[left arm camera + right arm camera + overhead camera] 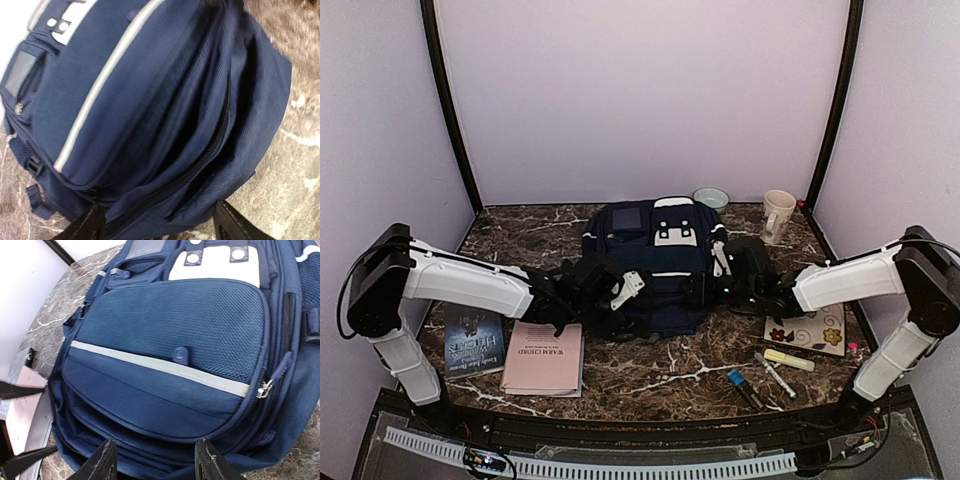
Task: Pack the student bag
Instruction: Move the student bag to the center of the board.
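The student bag [655,262] lies flat in the middle of the table, a navy-blue backpack with a white stripe [160,366] and a grey-white patch [675,228] near its top. My left gripper [608,296] is at the bag's near left corner. In the left wrist view it [157,206] stands open, its fingers [85,226] on either side of the bag's zipped lower edge [210,150]. My right gripper [705,290] is at the bag's near right side. It [155,442] is also open, straddling the bottom rim below the front pocket [170,410].
A dark book [474,341] and a pink booklet [542,358] lie left of the bag. To its right are a flowered notebook [807,330], a yellow highlighter [788,359] and pens [775,376]. A mug [778,215] and a bowl [710,198] stand behind it.
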Tool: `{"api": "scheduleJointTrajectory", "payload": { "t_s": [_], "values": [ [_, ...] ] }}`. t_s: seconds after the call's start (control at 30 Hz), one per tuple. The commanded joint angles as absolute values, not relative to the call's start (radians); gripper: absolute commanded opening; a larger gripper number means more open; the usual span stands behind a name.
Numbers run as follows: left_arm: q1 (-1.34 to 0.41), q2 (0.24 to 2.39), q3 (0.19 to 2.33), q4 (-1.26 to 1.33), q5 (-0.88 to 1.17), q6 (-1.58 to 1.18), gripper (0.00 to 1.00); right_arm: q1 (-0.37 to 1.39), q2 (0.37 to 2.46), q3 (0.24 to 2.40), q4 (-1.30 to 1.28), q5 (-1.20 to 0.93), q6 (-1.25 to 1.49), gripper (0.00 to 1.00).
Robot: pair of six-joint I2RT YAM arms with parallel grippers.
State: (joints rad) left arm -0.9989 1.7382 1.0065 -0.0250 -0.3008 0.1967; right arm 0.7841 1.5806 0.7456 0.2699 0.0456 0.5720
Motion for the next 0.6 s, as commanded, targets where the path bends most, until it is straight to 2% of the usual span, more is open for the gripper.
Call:
{"api": "scheduleJointTrajectory", "payload": {
  "t_s": [0.0, 0.23, 0.57],
  "values": [
    [-0.991, 1.606, 0.992, -0.036, -0.332, 0.138, 0.79, 0.782, 1.524, 0.768, 0.287, 0.0, 0.553, 0.54],
    [-0.991, 1.447, 0.946, -0.117, -0.414, -0.007, 0.98, 0.808, 1.43, 0.738, 0.286, -0.031, 0.553, 0.6],
    [-0.991, 1.288, 0.896, -0.433, -0.539, -0.336, 0.98, 0.971, 1.456, 0.801, 0.253, -0.045, 0.531, 0.64]
  ]
}}
